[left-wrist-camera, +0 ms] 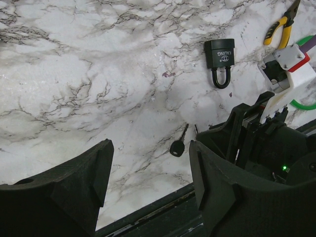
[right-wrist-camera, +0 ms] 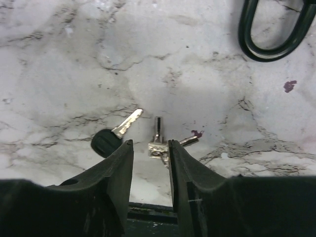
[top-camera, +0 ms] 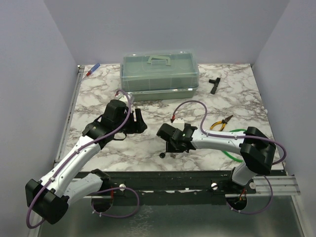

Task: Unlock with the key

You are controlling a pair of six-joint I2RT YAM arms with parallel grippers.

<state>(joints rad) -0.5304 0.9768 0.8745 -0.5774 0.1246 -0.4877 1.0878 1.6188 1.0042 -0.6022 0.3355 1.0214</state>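
Note:
The key (right-wrist-camera: 106,142) lies flat on the marble, black round head to the left and silver blade pointing up-right; it also shows as a dark speck (top-camera: 162,155) and as a small key (left-wrist-camera: 177,146). My right gripper (right-wrist-camera: 150,145) hangs low just right of the key's head, jaws a narrow gap apart. A small silver metal piece (right-wrist-camera: 157,140) lies at its tips, ungripped. The black padlock (left-wrist-camera: 220,55) lies flat, and its shackle (right-wrist-camera: 269,37) is at that view's top right. My left gripper (left-wrist-camera: 150,163) stands open and empty above the middle of the table.
A clear box with a green lid (top-camera: 159,69) stands at the back. A black T-shaped tool (top-camera: 214,84) lies back right, yellow-handled pliers (top-camera: 221,123) and a green ring (top-camera: 237,143) lie right, and a pen (top-camera: 92,70) lies back left. The table's front edge (top-camera: 187,173) is close by.

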